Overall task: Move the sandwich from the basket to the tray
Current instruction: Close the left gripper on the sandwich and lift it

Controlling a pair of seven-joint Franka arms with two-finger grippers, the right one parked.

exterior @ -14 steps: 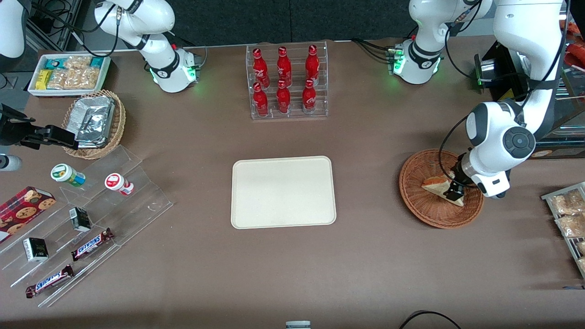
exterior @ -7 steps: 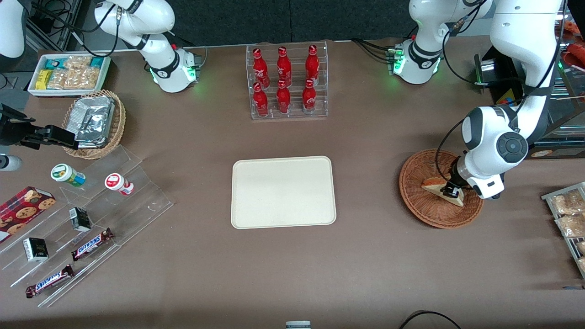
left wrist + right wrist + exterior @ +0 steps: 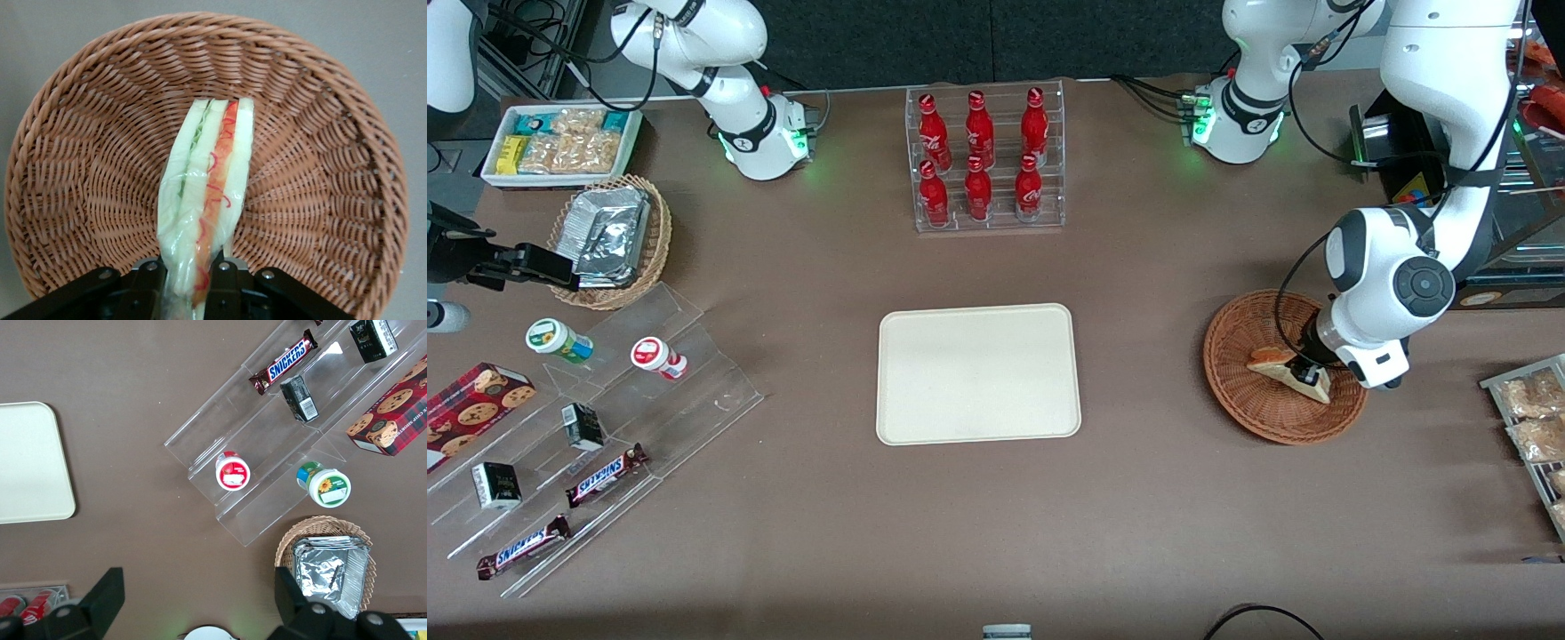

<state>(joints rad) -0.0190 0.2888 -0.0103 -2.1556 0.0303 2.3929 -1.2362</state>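
Sandwich stands on its long edge inside the basket, its filling layers showing, and the hand pinches its pointed end between both fingers. Held by the narrow tip, the soft bread can probably be lifted without crushing the filling (a judgement, not something seen). From the front, the hand sits low in the basket, so the wedge likely is not yet clear of the weave.

Taking the basket as landmark, the tray lies well apart from it toward the parked arm's end of the worktop, bare and ready to receive the wedge.

Counts: one sandwich, one reddish basket, one tray. Farther from the front camera than the basket and toward the parked arm's end, a clear rack holds six red bottles. Two Snickers bars lie on a clear stepped stand, much farther toward that end.
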